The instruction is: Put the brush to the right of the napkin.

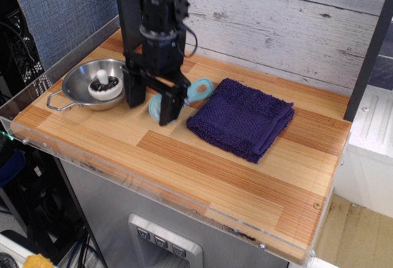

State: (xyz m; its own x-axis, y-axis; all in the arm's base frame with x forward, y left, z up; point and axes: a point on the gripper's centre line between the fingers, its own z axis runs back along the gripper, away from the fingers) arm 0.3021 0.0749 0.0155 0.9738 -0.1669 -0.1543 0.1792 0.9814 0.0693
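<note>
The light-blue brush (198, 90) lies with its round head between my gripper's black fingers. Its looped handle sticks out to the right, on the wooden table (202, 169). My gripper (153, 99) points down and is open over the brush head, just left of the napkin. The dark purple napkin (242, 118) lies folded on the table, right of the gripper, and the brush handle's tip is close to its left corner. Most of the brush head is hidden by the right finger (170, 105).
A steel bowl (73, 81) with a wire handle stands at the left of the table and holds a white-and-black mushroom-like piece (105, 88). A clear plastic lip runs along the table's front and left edges. A plank wall stands behind.
</note>
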